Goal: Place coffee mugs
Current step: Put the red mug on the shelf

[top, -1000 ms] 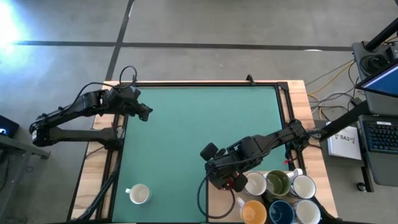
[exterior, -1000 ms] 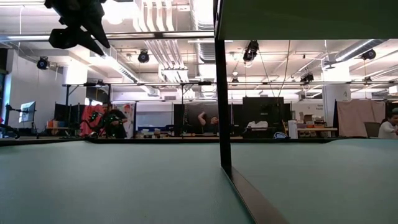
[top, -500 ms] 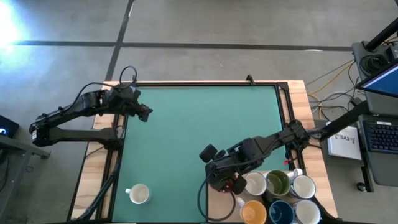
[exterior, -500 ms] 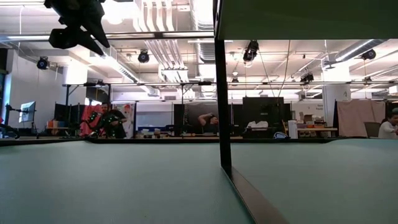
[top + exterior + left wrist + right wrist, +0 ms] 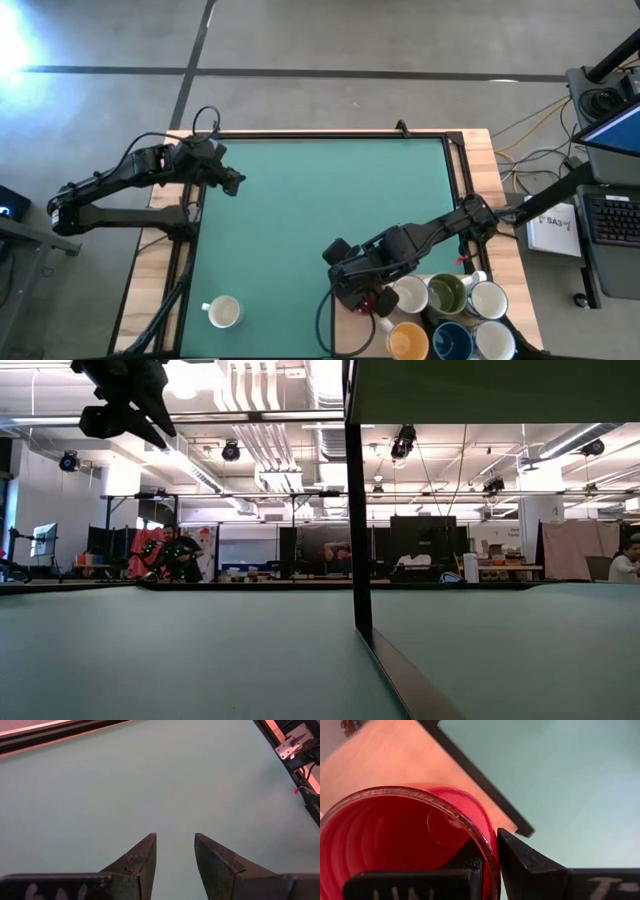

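The right gripper sits at the near right edge of the green mat, its jaws clenched on the rim of the red mug, one finger inside and one outside; the mug is over the wooden tabletop beside the mat's black border; just beside it cluster white, olive-lined, orange and dark blue mugs; a lone white mug stands on the mat's near left; the left gripper waits at the far left corner, jaws released.
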You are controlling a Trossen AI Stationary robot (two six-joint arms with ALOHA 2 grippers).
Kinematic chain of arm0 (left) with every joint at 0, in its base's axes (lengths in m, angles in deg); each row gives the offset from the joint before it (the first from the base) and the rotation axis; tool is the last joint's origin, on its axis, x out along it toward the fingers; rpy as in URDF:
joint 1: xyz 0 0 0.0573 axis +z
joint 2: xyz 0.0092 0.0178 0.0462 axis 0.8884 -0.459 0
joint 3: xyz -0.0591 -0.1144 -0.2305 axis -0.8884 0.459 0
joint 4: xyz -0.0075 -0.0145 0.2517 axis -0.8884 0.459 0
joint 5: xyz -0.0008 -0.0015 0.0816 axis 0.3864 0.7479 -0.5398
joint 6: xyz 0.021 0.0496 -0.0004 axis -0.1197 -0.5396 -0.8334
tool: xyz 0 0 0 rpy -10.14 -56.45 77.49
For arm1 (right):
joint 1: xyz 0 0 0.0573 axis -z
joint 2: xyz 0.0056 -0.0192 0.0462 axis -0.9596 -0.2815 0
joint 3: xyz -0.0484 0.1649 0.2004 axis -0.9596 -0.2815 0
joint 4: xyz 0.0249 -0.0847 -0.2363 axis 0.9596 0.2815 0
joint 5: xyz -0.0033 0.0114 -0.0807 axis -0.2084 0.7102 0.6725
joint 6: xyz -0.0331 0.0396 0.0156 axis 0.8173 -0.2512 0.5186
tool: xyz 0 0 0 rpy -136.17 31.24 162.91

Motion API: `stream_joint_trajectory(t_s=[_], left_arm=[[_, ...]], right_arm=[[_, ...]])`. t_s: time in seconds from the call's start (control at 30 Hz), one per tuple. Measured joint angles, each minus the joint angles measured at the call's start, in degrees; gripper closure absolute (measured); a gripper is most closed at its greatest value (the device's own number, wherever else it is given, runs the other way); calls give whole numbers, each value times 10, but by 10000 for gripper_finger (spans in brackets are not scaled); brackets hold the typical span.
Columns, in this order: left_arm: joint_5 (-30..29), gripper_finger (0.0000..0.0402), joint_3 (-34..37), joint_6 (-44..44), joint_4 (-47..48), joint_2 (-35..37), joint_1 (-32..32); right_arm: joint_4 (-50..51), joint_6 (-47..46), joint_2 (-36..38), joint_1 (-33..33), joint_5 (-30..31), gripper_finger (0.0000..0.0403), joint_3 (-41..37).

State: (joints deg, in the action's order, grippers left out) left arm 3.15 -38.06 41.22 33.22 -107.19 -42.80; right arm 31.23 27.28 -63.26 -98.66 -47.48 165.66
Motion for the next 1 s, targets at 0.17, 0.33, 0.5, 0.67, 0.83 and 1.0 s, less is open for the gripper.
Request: stream_joint_trajectory(t_s=[0.17, 0.33, 0.5, 0.67, 0.83, 1.0], left_arm=[[0, 286, 0, -3, 0, 0, 0], [1, 286, 0, -3, 0, 1, 0], [1, 286, 0, -3, 0, 2, 0], [1, 286, 0, -3, 0, 3, 0], [13, 286, 0, -3, 0, 3, 0], [15, 286, 0, -3, 0, 3, 0]], right_arm=[[0, -1, 0, 0, 2, 370, -13], [-1, -1, 0, 0, 2, 370, -13], [-1, -8, 0, 0, 2, 369, -13], [-1, -17, 0, 0, 2, 368, -13], [-2, -17, 0, 0, 2, 369, -13], [-5, -15, 0, 0, 3, 370, -13]])
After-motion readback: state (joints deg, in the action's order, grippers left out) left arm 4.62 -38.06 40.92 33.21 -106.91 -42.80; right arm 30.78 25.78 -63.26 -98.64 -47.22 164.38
